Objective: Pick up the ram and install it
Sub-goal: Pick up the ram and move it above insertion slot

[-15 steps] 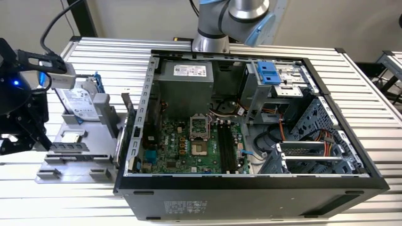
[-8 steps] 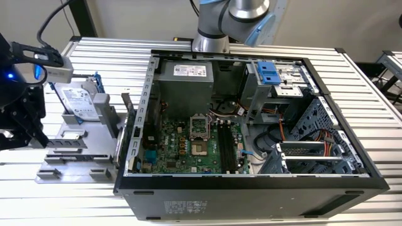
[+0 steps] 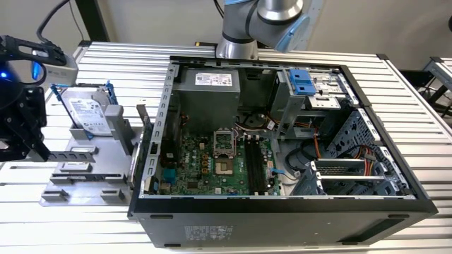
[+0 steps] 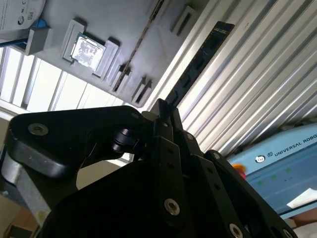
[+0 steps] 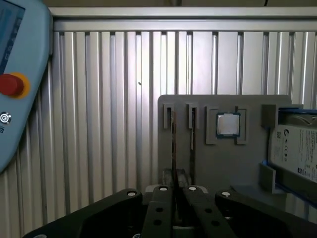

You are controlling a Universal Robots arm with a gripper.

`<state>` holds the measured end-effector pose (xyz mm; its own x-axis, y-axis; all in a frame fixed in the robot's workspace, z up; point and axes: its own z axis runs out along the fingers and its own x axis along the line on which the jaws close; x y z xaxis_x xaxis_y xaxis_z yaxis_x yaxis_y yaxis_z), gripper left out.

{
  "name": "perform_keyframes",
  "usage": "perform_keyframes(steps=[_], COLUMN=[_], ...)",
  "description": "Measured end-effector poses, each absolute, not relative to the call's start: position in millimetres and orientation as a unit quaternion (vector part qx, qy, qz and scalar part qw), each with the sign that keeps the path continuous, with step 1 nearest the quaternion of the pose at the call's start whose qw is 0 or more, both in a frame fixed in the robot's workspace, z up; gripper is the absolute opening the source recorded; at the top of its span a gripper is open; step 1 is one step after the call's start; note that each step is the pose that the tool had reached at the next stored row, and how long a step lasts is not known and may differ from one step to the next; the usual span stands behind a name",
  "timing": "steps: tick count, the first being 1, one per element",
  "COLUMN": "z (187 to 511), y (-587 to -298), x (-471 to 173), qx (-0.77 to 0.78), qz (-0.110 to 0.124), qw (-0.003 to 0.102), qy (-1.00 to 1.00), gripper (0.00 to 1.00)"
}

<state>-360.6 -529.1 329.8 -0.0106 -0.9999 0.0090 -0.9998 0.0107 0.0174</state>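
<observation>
**Clerk:** Item one, the end effector. State?

**Checker:** In the second wrist view its black fingers are pressed together and clamped on the ram near its middle. The ram runs straight out from between the fingertips as a long dark stick. One end is seen against the ribbed metal worktop.

**Clerk:** Same item, first wrist view?

**Checker:** The ram shows edge-on as a thin dark line. It leaves the closed fingers and crosses the grey fixture tray, in line with one of the tray's narrow slots.

**Clerk:** Other stock on the tray?

**Checker:** A small square CPU chip sits in its recess just beside the slots. A silver hard drive in a blue frame stands beyond the chip, on the side away from the ram.

**Clerk:** Surroundings?

**Checker:** A light-blue teach pendant with a red button lies on the worktop, apart from the tray. In the exterior view the end effector is at the left edge of the frame, next to the tray. The open computer case takes up the centre with its motherboard exposed, well apart from the end effector. The arm base is at upper centre.
</observation>
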Motion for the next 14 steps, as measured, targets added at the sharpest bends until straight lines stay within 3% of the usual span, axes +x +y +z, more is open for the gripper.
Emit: perform_keyframes(steps=[14], z=[354], y=[-529], x=[-361], qx=[0.703], qz=[-0.003], qw=[0.009], qy=[-0.711], gripper=[0.0])
